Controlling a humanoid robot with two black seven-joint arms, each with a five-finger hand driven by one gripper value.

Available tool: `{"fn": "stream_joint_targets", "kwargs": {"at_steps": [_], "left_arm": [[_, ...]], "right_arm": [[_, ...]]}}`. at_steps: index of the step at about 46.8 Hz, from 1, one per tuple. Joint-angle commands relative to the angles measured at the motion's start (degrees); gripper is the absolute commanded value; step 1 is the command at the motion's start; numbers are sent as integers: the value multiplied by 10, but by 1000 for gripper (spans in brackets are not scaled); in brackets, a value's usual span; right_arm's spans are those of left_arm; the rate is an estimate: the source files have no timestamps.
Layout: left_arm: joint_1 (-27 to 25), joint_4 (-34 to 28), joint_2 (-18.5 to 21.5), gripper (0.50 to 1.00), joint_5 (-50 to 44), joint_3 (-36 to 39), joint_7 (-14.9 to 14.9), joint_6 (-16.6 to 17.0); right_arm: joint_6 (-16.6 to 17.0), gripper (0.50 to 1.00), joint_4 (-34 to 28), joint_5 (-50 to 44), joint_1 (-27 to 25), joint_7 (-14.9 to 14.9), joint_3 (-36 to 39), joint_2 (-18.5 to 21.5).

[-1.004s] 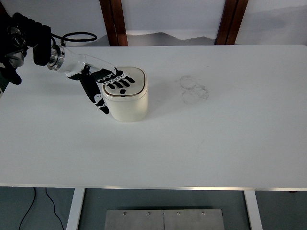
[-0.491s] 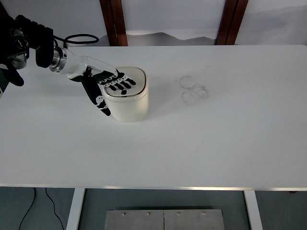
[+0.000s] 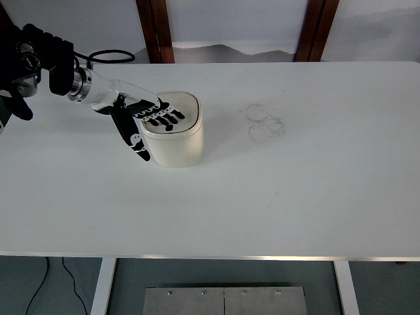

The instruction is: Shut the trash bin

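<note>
Head view shows the left robot hand (image 3: 147, 117) spread flat on the bin (image 3: 174, 131) lid, mid-left on the tabletop (image 3: 295, 190); closing looks nearly done, needing a final downward press.

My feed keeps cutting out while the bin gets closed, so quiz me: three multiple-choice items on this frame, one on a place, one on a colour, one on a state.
1. Where does the bin stand?
A. left of the table's middle
B. at the right edge
C. on the floor

2. What colour is the bin?
A. black
B. cream
C. red

3. How is the lid?
A. lying beside the bin
B. standing upright
C. down flat on the bin

Answers:
1 A, the bin sits left of centre on the table.
2 B, its walls are cream.
3 C, the lid lies flat, with the left hand spread on it.
</note>
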Motion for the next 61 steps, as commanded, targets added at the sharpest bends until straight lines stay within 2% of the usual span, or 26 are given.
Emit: {"fn": "stream_joint_targets", "kwargs": {"at_steps": [1, 38, 57, 61], "left_arm": [[0, 0, 0, 1000, 0, 0, 0, 0], [-13, 0, 7, 1000, -11, -1, 0, 0], [-41, 21, 25, 1000, -122, -15, -1, 0], [-38, 30, 31, 1000, -161, -26, -1, 18]], "right_arm": [[0, 995, 0, 0, 0, 0, 0, 0], [0, 995, 0, 0, 0, 0, 0, 0], [0, 995, 0, 0, 0, 0, 0, 0], [0, 995, 0, 0, 0, 0, 0, 0]]}}
